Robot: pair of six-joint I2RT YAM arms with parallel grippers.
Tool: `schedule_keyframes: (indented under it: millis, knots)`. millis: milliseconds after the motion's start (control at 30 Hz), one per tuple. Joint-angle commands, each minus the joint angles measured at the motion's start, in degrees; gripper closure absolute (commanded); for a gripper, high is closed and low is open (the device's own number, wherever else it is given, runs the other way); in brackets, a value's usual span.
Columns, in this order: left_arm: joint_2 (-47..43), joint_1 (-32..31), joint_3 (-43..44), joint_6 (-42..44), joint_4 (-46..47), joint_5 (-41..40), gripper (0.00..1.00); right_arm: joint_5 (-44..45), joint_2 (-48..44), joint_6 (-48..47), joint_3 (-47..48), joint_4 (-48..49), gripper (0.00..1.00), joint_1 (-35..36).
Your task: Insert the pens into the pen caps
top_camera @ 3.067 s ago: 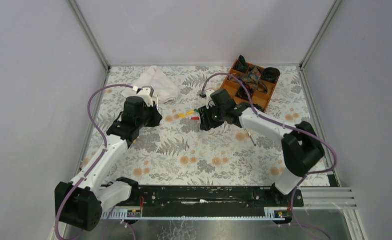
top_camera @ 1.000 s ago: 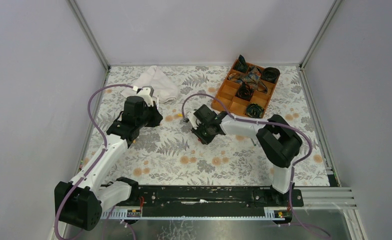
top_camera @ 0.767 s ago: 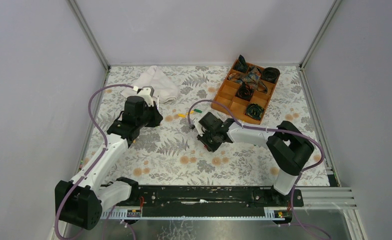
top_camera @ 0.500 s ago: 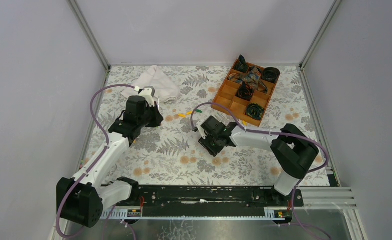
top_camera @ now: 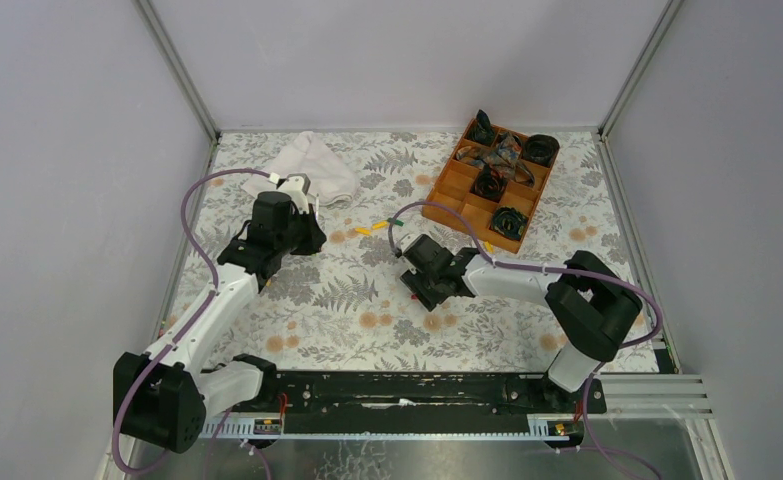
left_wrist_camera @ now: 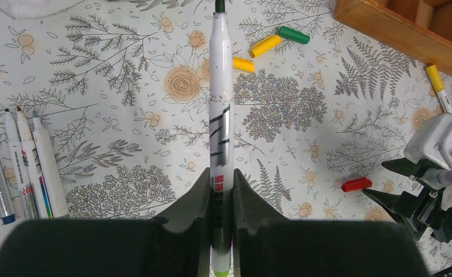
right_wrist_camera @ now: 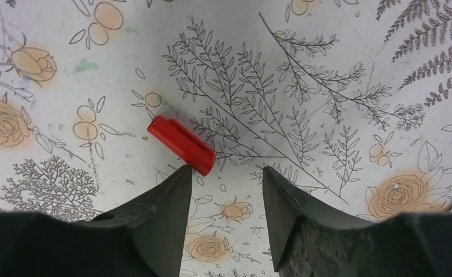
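Observation:
My left gripper (left_wrist_camera: 219,179) is shut on a white-barrelled pen (left_wrist_camera: 219,115) with a dark green tip, which points away from me over the flowered table. To the right of that pen lie two yellow pen caps (left_wrist_camera: 266,45) (left_wrist_camera: 242,64) and a green pen cap (left_wrist_camera: 293,34). A red pen cap (right_wrist_camera: 181,145) lies flat on the table. My right gripper (right_wrist_camera: 226,170) stands open just behind it, with its left fingertip at the cap's near end and nothing between the jaws. In the top view the left gripper (top_camera: 302,232) and right gripper (top_camera: 430,295) sit mid-table.
Several more pens (left_wrist_camera: 21,161) lie side by side to the left. A pen with a yellow cap (left_wrist_camera: 437,86) lies near the wooden tray (top_camera: 450,188), which holds black coiled bands. A white cloth (top_camera: 312,165) sits at the back left.
The right arm drew back from the caps towards the near side, and its jaws have opened wider over the last second. The red cap now lies free. The left arm has barely moved.

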Motion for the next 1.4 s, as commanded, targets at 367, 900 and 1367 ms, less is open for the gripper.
schedule_keyframes:
  millis: [367,900,1367]
  knots:
    - [0.1,0.3,1.7,-0.2,0.1,-0.3,1.0,10.5,6.8,7.0,6.5,1.9,0.45,0.5]
    - [-0.8,0.3,1.6,-0.1,0.0,-1.1,1.0,6.2,5.3,14.3,15.3,-2.1,0.44,0.4]
    - [-0.7,0.2,1.6,-0.1,0.0,-1.2,1.0,1.4,8.9,14.4,15.7,-3.0,0.5,1.1]
